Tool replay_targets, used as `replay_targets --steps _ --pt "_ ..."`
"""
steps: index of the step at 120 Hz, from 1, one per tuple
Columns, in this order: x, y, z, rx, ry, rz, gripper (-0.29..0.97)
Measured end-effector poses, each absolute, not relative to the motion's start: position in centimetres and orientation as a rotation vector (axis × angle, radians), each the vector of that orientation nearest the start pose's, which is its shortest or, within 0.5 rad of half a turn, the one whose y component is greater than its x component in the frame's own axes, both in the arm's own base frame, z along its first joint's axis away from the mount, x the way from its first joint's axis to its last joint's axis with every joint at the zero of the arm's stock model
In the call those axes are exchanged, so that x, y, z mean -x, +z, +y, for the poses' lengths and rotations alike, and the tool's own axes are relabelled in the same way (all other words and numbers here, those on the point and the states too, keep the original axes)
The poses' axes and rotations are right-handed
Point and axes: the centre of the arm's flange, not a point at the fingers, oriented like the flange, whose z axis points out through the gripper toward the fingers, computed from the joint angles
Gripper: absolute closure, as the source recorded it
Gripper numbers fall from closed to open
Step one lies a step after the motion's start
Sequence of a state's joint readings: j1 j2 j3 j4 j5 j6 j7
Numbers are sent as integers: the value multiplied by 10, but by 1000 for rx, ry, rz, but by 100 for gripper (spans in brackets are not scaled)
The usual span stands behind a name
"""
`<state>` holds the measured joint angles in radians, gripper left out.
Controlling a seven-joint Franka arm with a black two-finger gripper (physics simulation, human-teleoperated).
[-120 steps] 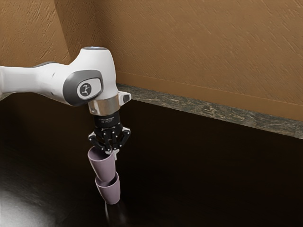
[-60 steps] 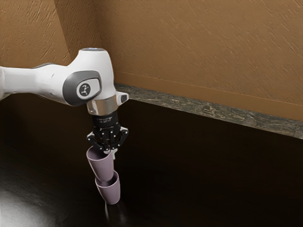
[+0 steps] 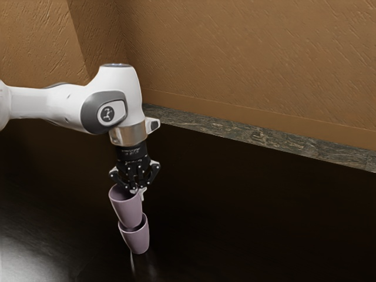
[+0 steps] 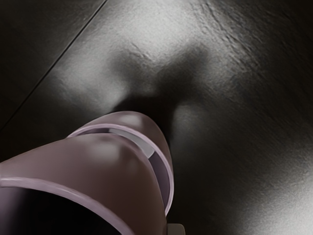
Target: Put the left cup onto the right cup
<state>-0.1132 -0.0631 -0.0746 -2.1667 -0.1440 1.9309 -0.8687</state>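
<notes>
Exterior view: gripper (image 3: pixel 134 189) grips tilted upper cup (image 3: pixel 126 207) nested in lower cup (image 3: pixel 136 237).

Exterior camera, place: at the arm's (image 3: pixel 59 106) side, raised above the table (image 3: pixel 264 205).
Exterior camera, facing: down and across the table toward the far brown wall (image 3: pixel 264 59) and the stone ledge (image 3: pixel 264 138) at its foot; the arm enters from the exterior view's left.
Exterior camera, nearness: middling, taking in the arm's last links, the gripper (image 3: pixel 134 189), both cups and a broad stretch of table.
Wrist camera, place: on the arm's hand.
Wrist camera, facing: down along the upper cup (image 4: pixel 73 166) to the table.
Wrist camera, nearness: very close to the upper cup.
Shared: the upper cup, the lower cup (image 3: pixel 136 238) and the table around them.
</notes>
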Motion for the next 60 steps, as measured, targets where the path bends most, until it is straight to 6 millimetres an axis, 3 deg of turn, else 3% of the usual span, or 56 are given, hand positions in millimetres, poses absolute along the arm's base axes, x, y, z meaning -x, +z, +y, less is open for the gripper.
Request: replay_targets --steps 30,60 --pt "-496 411 -106 2954 295 -1141 29" --pt "-497 412 -106 2962 280 -1140 9"
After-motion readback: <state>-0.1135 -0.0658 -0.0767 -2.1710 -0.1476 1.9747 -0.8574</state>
